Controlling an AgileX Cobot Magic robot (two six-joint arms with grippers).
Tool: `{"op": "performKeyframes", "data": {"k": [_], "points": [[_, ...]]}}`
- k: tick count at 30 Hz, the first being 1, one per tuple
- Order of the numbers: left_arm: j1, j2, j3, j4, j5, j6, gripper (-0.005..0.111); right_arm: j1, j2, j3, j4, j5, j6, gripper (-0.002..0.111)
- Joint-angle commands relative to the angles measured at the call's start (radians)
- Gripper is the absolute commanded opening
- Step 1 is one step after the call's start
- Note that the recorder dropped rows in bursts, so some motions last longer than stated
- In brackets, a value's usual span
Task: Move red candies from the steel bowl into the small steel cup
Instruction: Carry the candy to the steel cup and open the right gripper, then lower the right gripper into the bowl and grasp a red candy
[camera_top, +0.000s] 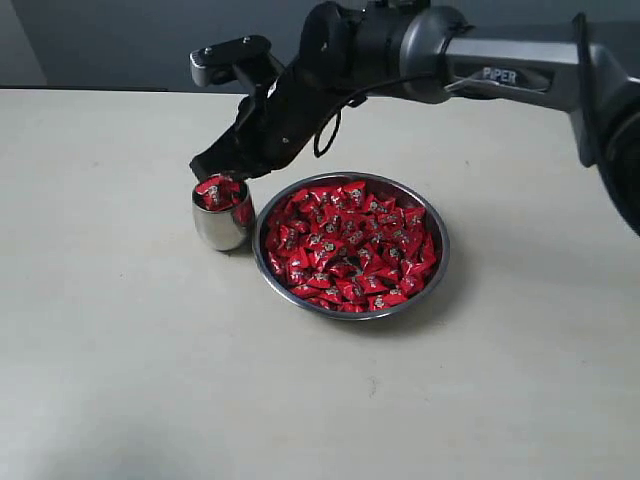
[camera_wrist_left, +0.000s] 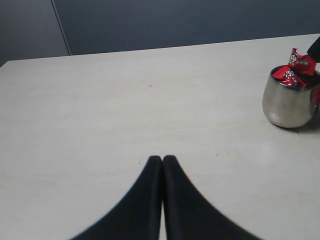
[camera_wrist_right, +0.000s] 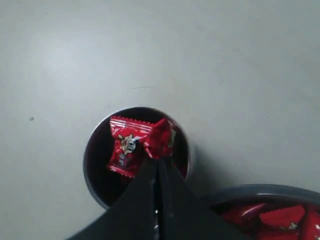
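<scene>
The right hand (camera_wrist_right: 159, 161), closed, pinches one shiny red-wrapped candy (camera_wrist_right: 161, 139) over the mouth of the upright small round steel cup (camera_top: 222, 225), just beside the wide shallow steel bowl (camera_top: 345, 315), mid-surface; the left hand (camera_wrist_left: 162, 160) is closed, empty

Colours: red candies (camera_top: 350, 240) shiny red w/ small silvery-white mark in centre; steel bowl (camera_top: 444, 250) & small steel cup (camera_top: 218, 230) polished silver, cup w/ red reflections; table (camera_top: 120, 350) pale cream, plain; left gripper (camera_wrist_left: 162, 158) & right gripper (camera_wrist_right: 159, 161) black; arm (camera_top: 520, 70) grey, white lettering; wall (camera_top: 120, 40) dark blue-grey.
</scene>
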Motion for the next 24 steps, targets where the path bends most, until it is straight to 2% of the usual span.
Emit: {"op": "performKeyframes", "data": {"k": [1, 4, 10, 12, 24], "points": [[-0.005, -0.005, -0.008, 0.002, -0.005, -0.001, 0.000, 0.000, 0.035, -0.035, 0.007, 0.004, -0.005, -0.001], [-0.005, -0.005, -0.008, 0.002, -0.005, -0.001, 0.000, 0.000, 0.041, -0.035, 0.011, 0.006, -0.005, 0.000], [-0.005, -0.005, -0.008, 0.002, -0.005, -0.001, 0.000, 0.000, 0.022, -0.035, -0.013, 0.050, -0.005, 0.034], [-0.005, -0.005, -0.008, 0.002, -0.005, -0.001, 0.000, 0.000, 0.001, -0.035, -0.041, 0.073, 0.005, 0.040], [-0.005, -0.005, -0.008, 0.002, -0.005, -0.001, 0.000, -0.004, -0.160, 0.001, -0.383, 0.259, 0.238, 0.040]]}}
